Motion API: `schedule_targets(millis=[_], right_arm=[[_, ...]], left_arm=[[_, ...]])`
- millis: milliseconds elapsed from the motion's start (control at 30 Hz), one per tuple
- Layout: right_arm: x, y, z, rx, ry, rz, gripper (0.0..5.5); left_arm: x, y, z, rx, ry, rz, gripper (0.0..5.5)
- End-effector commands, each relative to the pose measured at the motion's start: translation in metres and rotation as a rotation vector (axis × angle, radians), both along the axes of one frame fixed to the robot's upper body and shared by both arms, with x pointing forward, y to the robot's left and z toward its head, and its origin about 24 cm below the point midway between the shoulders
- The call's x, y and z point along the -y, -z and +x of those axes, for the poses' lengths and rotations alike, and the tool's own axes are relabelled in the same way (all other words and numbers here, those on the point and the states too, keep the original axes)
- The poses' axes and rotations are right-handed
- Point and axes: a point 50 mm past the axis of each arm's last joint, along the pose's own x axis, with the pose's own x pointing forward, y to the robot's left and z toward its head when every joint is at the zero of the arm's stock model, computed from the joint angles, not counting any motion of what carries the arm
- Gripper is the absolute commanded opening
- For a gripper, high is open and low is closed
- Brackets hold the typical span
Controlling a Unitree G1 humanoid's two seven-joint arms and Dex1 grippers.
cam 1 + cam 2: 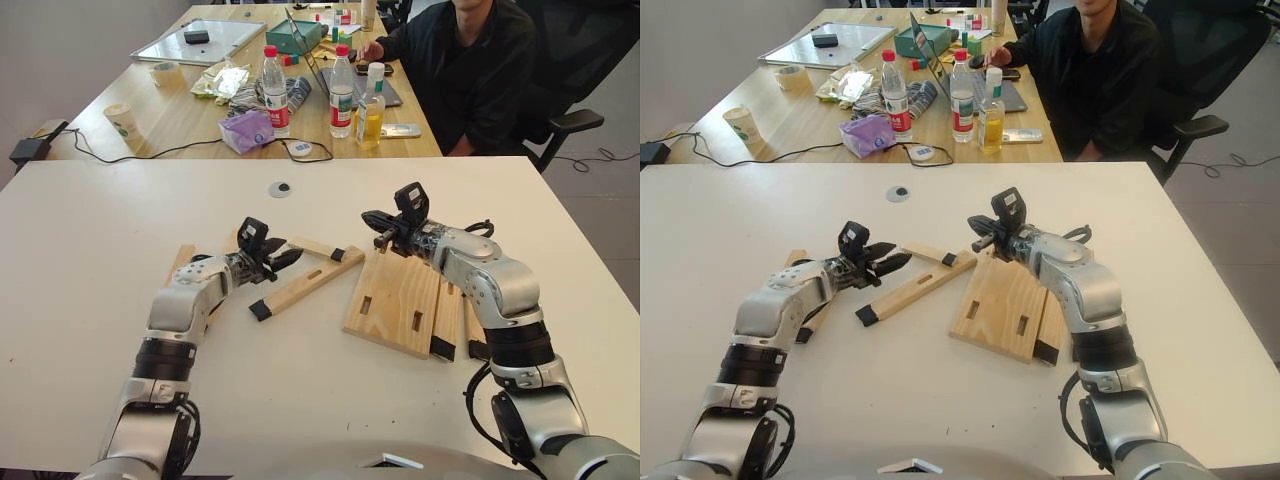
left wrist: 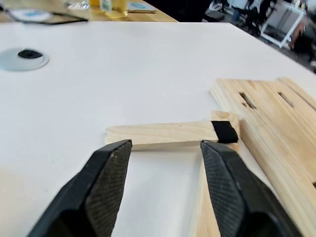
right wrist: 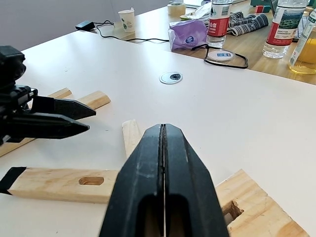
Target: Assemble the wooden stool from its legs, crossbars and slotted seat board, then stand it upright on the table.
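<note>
The slotted seat board [image 1: 395,295] lies flat on the white table, partly over another wooden piece [image 1: 446,322] at its right. A long leg [image 1: 305,283] with a black cap on one end and an oblong slot lies to its left, and a short crossbar [image 2: 163,135] with a black cap lies just behind that. My left gripper [image 1: 298,256] is open, low over the table, its fingertips close to the short crossbar with nothing between them. My right gripper [image 3: 163,128] is shut and empty, hovering above the seat board's far left corner [image 3: 256,212]. It points toward the left gripper [image 3: 81,118].
More wooden pieces [image 1: 180,262] lie under my left forearm. A round grey disc [image 1: 281,189] sits in the table farther back. Behind is a second table with bottles [image 1: 275,92], cables and clutter, where a person sits. The near and left parts of the white table [image 1: 80,300] are bare.
</note>
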Motion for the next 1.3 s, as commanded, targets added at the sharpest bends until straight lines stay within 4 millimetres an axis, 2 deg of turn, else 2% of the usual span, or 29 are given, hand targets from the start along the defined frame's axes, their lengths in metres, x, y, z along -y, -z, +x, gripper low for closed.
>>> schedule_targets(millis=[33,100,267,467,600,800,1167,1300], right_arm=[[0.003,-0.001,0.0,0.009,0.016,-0.018,0.0],[0.002,-0.001,0.0,0.009,0.013,-0.023,0.0],[0.003,0.0,-0.001,0.011,0.013,-0.035,0.0],[-0.001,0.003,-0.003,0.007,0.003,-0.042,0.0],[-0.002,0.004,-0.003,0.004,-0.012,-0.047,0.0],[-0.003,0.005,-0.003,0.001,-0.028,-0.062,0.0],[-0.001,0.004,-0.002,0.003,-0.026,-0.078,0.0],[-0.002,0.004,0.001,0.001,-0.051,-0.09,0.0]], left_arm=[[0.007,0.001,0.009,-0.245,-0.105,-0.212,2.55],[0.014,0.002,0.011,-0.346,-0.133,-0.298,2.55],[0.034,0.005,0.016,-0.532,-0.209,-0.388,2.55],[0.041,0.031,0.012,-0.685,-0.384,-0.382,2.55],[0.046,0.043,0.011,-0.721,-0.467,-0.445,2.55],[0.049,0.046,0.017,-0.706,-0.545,-0.548,2.55],[0.057,0.045,0.028,-0.674,-0.564,-0.614,1.0],[0.054,0.05,0.026,-0.665,-0.586,-0.634,0.53]])
